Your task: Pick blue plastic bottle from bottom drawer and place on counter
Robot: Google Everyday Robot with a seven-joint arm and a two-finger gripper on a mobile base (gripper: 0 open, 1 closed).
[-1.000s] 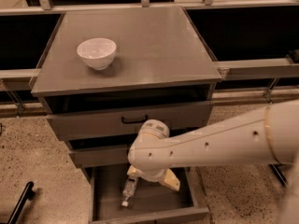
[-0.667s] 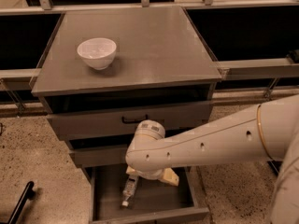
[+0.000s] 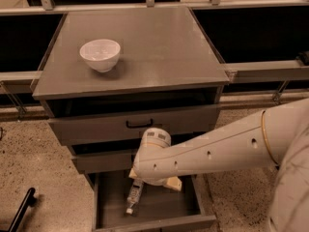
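Below, blue plastic bottle [image 3: 134, 195] in bottom drawer [image 3: 169, 203], apparently just beneath pincer [image 3: 136, 179]; its state unclear.

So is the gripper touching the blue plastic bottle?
Cannot tell. The camera view shows the gripper low in the bottom drawer over the blue plastic bottle, but the wrist covers where they would meet.

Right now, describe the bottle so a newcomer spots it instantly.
Look in the cabinet's open bottom drawer, below the counter. At its left lies a small clear bottle, white cap toward the front, with the gripper at its rear end. Its only neighbour, a white bowl, sits up on the counter.
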